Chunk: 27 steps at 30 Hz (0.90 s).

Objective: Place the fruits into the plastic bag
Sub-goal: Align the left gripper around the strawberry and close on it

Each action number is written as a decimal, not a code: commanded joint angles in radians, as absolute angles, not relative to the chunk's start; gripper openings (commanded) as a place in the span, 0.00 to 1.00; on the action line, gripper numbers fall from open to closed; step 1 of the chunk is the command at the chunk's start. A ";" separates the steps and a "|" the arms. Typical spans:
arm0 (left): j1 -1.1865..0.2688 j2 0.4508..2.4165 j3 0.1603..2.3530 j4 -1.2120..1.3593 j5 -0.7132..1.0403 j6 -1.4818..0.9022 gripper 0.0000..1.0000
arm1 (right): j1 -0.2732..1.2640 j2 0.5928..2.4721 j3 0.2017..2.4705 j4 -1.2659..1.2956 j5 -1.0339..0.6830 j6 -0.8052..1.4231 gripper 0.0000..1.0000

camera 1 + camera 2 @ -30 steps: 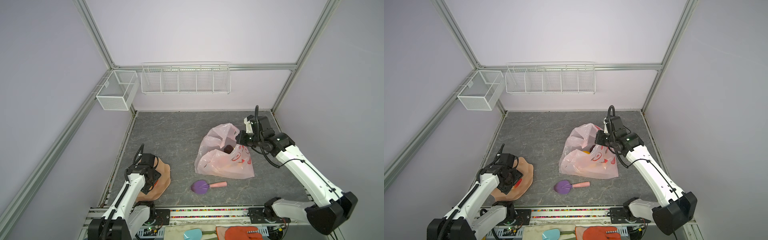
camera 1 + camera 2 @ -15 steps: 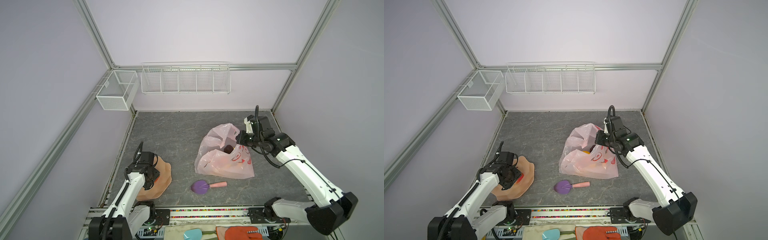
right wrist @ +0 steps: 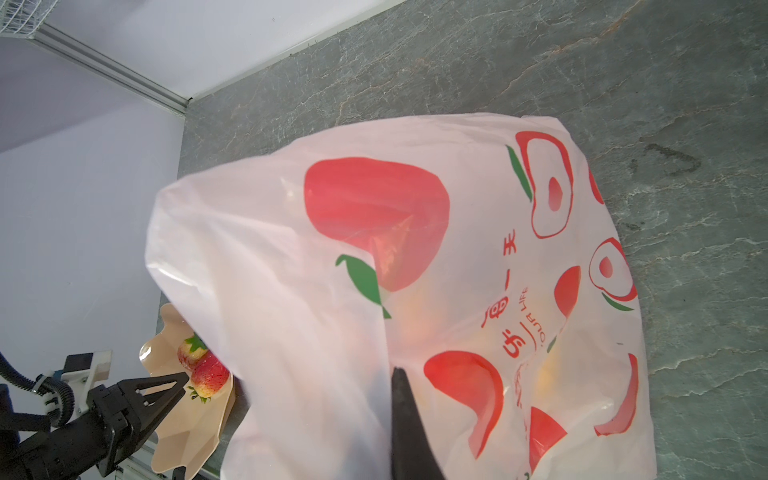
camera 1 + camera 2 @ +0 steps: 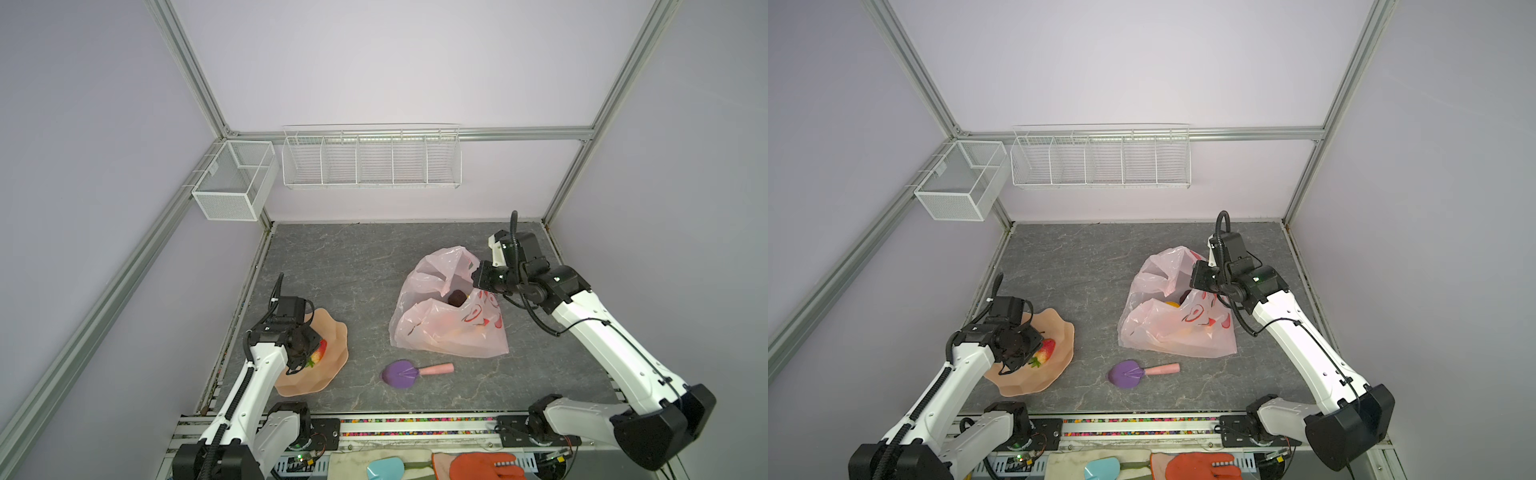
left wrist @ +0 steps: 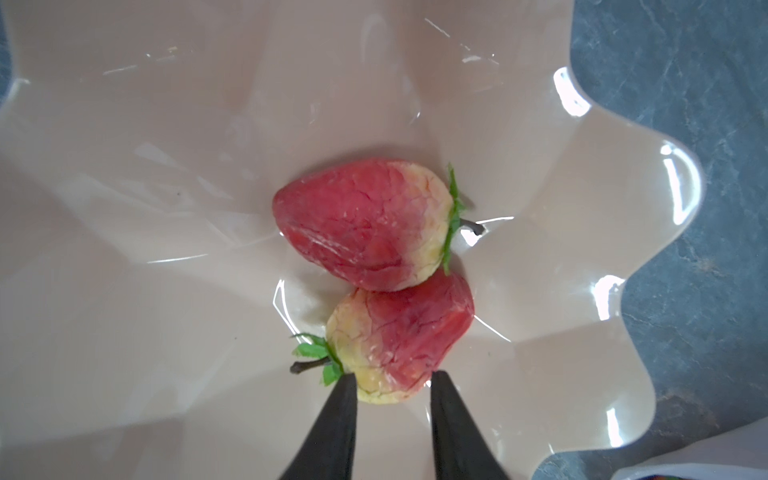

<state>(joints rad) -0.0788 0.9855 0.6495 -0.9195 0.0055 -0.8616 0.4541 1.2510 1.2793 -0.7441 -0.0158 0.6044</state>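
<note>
Left fingers [image 5: 338, 415], narrowly apart and empty, are just short of a strawberry [image 5: 395, 336] in the peach bowl [image 5: 166, 124], near left on the tabletop [image 4: 332, 270]. Right fingers [image 3: 409, 424], clamped on the plastic bag [image 4: 449, 328] at right, hold its mouth up. Once that strawberry is gripped, a straight lift should spare the second strawberry [image 5: 365, 220] touching it.

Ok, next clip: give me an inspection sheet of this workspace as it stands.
Surface: grey veined tabletop, no damage seen.
Job's things: plastic bag open-mouthed, maroon ball inside; strawberry touching a second strawberry in the bowl.
Clutter: purple scoop lying in front of the bag.
Grippers: left gripper fingers empty, just short of the first strawberry; right gripper shut on the bag's edge.
Cables: black cable on each arm, no snag seen.
Surroundings: wire baskets on the back wall; orange glove beyond the front rail.
</note>
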 commanded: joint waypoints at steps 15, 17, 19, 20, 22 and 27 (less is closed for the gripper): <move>-0.092 1.151 0.684 -0.891 0.097 -0.722 0.81 | 0.456 1.224 1.276 -0.763 -0.001 0.596 0.06; -0.097 1.173 0.687 -0.882 0.084 -0.719 0.82 | 0.456 1.224 1.276 -0.762 -0.003 0.599 0.06; -0.098 1.200 0.699 -0.886 0.066 -0.710 0.82 | 0.457 1.226 1.276 -0.761 -0.003 0.599 0.06; -0.098 1.217 0.704 -0.884 0.059 -0.707 0.83 | 0.456 1.226 1.276 -0.761 -0.004 0.601 0.06; -0.100 1.243 0.711 -0.878 0.058 -0.700 0.83 | 0.458 1.228 1.276 -0.758 -0.008 0.604 0.06; -0.101 1.273 0.722 -0.871 0.056 -0.684 0.83 | 0.456 1.230 1.279 -0.759 -0.005 0.603 0.06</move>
